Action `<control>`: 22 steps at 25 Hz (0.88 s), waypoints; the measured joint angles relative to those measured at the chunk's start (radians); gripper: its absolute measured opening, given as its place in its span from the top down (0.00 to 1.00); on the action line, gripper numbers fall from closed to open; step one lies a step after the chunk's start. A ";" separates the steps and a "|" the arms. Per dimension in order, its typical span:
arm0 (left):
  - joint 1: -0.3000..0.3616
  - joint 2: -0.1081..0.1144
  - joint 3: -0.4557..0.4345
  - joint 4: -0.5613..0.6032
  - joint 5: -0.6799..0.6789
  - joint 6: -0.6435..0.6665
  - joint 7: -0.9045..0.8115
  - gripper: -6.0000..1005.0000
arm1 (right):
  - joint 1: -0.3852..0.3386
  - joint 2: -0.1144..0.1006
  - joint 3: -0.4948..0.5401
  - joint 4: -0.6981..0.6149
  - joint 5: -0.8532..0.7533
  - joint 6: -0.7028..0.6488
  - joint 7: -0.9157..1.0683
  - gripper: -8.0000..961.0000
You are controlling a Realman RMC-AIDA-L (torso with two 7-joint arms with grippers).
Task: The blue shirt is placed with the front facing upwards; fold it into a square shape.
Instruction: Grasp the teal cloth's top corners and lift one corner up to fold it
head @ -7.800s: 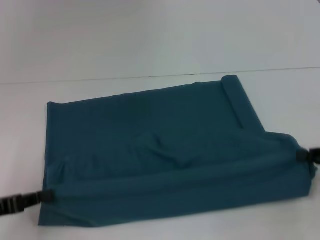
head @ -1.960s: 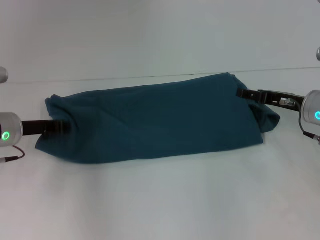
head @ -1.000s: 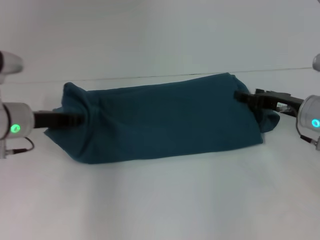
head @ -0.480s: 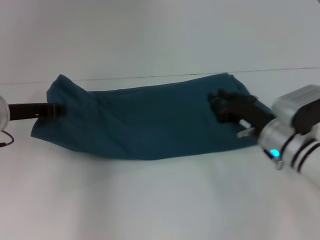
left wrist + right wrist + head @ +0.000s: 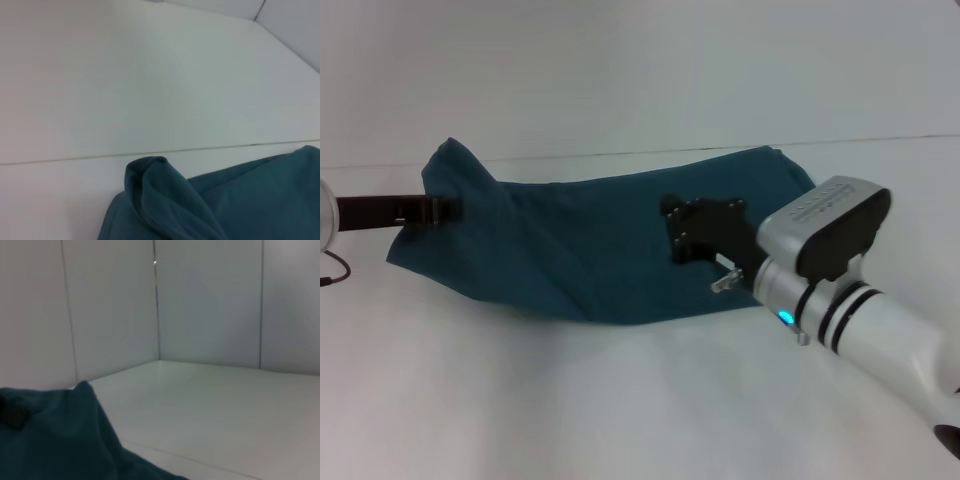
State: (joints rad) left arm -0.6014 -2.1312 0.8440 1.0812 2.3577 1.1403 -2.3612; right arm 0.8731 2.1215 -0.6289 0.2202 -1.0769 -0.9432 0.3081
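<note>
Dark teal-blue cotton shirt is lying as a long folded band across the white table. Left gripper is pinching its lifted left end; right gripper is hovering mid-band, jaw state unclear. Risk: uneven pulling could drag the layers askew.

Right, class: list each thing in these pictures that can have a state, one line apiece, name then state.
blue shirt: folded into a long band, left end lifted off the table.
left gripper: at the shirt's raised left end, gripping it.
right gripper: over the shirt's middle; grip unclear.
table: bearing the shirt.
</note>
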 joint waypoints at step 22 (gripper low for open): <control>0.012 -0.028 0.006 0.200 -0.008 0.117 -0.059 0.94 | 0.092 0.000 0.574 0.162 -0.664 0.352 -0.047 0.99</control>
State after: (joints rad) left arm -0.5896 -2.1593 0.8496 1.2810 2.3502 1.2569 -2.4205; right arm 0.9649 2.1214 -0.0551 0.3820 -1.7407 -0.5908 0.2609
